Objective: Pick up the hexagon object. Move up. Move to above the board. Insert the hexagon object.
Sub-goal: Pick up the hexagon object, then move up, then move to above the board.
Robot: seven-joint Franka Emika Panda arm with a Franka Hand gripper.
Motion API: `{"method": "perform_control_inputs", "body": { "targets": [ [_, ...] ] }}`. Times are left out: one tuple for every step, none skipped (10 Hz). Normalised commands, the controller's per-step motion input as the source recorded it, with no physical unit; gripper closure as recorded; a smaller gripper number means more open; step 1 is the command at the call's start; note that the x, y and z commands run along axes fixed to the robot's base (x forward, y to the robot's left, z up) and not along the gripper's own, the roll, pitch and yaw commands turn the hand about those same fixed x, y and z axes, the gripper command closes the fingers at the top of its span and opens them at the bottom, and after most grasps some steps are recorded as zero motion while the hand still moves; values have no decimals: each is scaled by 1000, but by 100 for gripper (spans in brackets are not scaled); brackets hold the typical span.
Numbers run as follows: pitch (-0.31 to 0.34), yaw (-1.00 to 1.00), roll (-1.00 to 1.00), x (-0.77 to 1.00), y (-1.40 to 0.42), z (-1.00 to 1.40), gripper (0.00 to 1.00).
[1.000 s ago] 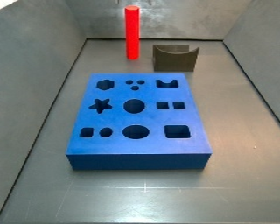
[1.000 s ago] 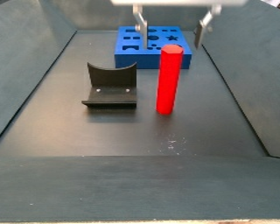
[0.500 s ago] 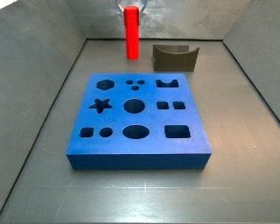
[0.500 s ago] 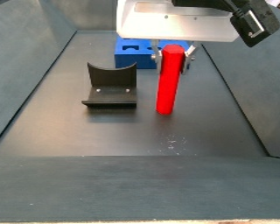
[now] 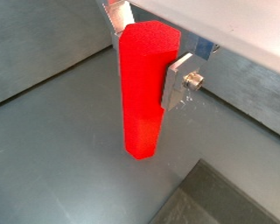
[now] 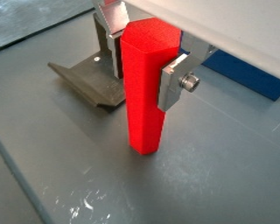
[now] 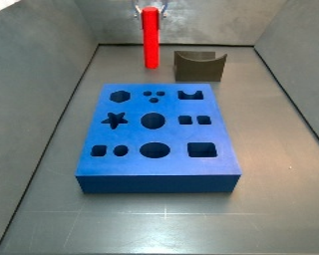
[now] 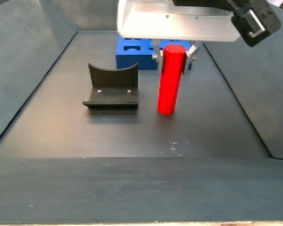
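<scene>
Nothing much has shifted over the last half second, though a second back the gripper (image 8: 177, 51) had not yet come down around the hexagon object (image 8: 169, 81); it now sits low over the peg's top. In both wrist views the silver fingers (image 6: 175, 81) stand on either side of the red peg's upper part (image 5: 146, 87), narrowed in against it. Whether the pads are actually pressing its faces I cannot quite tell from these angles. The peg stands upright with its foot on the dark floor, at the top centre of a side view (image 7: 151, 38) and in the middle of the other. The board (image 7: 159, 137) lies flat in the centre of a side view, well apart from the peg; elsewhere only its blue edge shows behind the gripper (image 8: 134, 48). The dark olive-brown notched block (image 7: 199, 66) rests near the peg, to its right in that side view, and shows to the peg's left in the other (image 8: 110, 86).
</scene>
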Motion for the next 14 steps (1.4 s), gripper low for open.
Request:
{"method": "perform_control_inputs", "body": {
  "targets": [
    [0, 0, 0, 0, 0, 0, 100],
    [0, 0, 0, 0, 0, 0, 100],
    [0, 0, 0, 0, 0, 0, 100],
    [0, 0, 0, 0, 0, 0, 100],
    [0, 0, 0, 0, 0, 0, 100],
    [0, 0, 0, 0, 0, 0, 100],
    [0, 0, 0, 0, 0, 0, 100],
    [0, 0, 0, 0, 0, 833, 100],
    [9, -44, 2, -27, 42, 820, 100],
    [25, -47, 2, -41, 35, 753, 100],
    [34, -44, 8, -30, 22, 572, 100],
    [46, -38, 15, -18, 21, 354, 100],
    [57, -34, 20, -9, 20, 181, 100],
    [-169, -166, 432, -56, 66, 1000, 100]
  ]
}}
